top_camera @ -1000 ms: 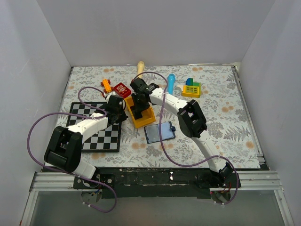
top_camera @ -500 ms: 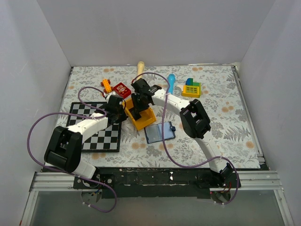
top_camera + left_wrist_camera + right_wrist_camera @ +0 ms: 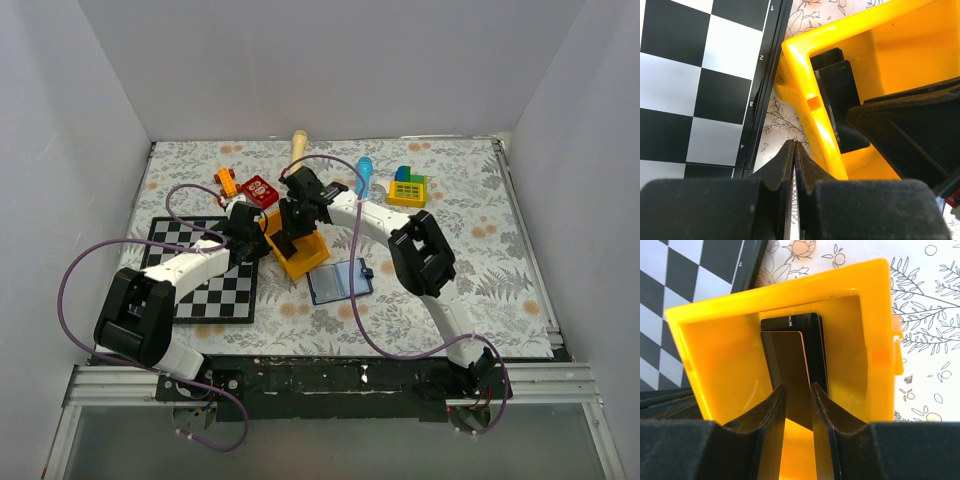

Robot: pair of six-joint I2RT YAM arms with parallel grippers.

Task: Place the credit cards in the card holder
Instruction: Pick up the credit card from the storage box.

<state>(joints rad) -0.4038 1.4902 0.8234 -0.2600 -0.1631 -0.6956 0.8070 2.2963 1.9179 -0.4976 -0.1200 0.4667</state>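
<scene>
Two glossy black credit cards [image 3: 785, 360] lie overlapped inside a yellow bin [image 3: 720, 345], the second card [image 3: 816, 347] showing from under the first. My right gripper [image 3: 799, 387] reaches down into the bin. Its jaws stand a narrow gap apart, and the upper card's near end shows in that gap. In the top view this gripper [image 3: 291, 236] is over the bin [image 3: 303, 252]. My left gripper [image 3: 794, 145] is shut on nothing, its tips just outside the bin's wall [image 3: 810, 120]. The card holder [image 3: 340, 281] lies open, light blue side up, right of the bin.
A chessboard [image 3: 205, 272] lies left of the bin, its edge [image 3: 765, 100] close to my left fingers. Behind are a red block [image 3: 260, 190], an orange toy [image 3: 226, 182], a wooden handle [image 3: 298, 143], a blue tube [image 3: 364, 172] and a green-yellow block [image 3: 408, 187].
My right arm has swung a little right and the yellow bin has turned slightly under it. The right jaws have narrowed a touch. The left arm has stayed put.
</scene>
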